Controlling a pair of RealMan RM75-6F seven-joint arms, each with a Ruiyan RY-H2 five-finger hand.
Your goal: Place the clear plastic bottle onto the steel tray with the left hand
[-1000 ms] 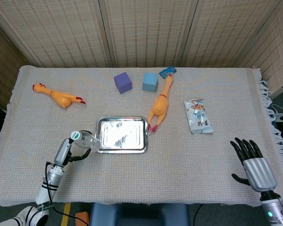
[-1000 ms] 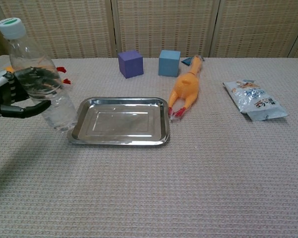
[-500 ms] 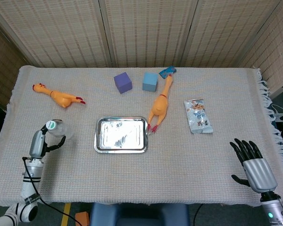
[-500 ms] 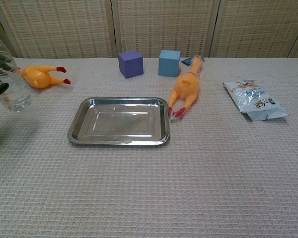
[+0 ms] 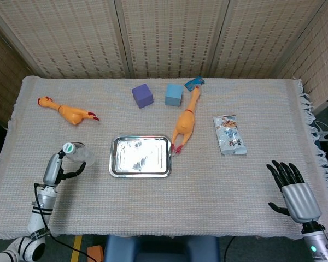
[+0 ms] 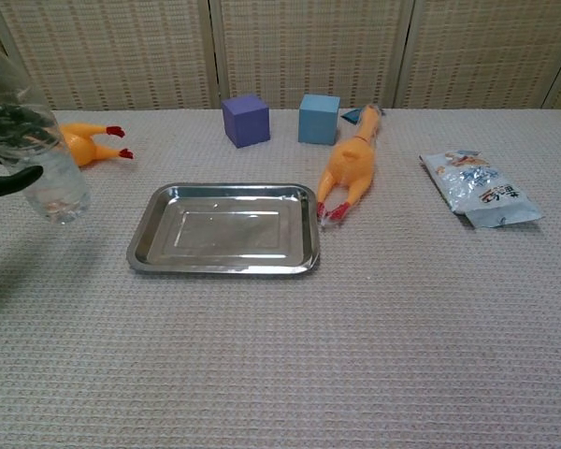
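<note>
Left of steel tray (image 5: 140, 156): left hand (image 5: 59, 168) grips clear plastic bottle (image 6: 39, 159), upright.

the head view looks steeply down from high up, taking in the whole table (image 5: 169, 218) — the chest view sits low and near, facing the back screens (image 6: 309, 47). both share the tray (image 5: 112, 164) and the toys beyond it.
</note>
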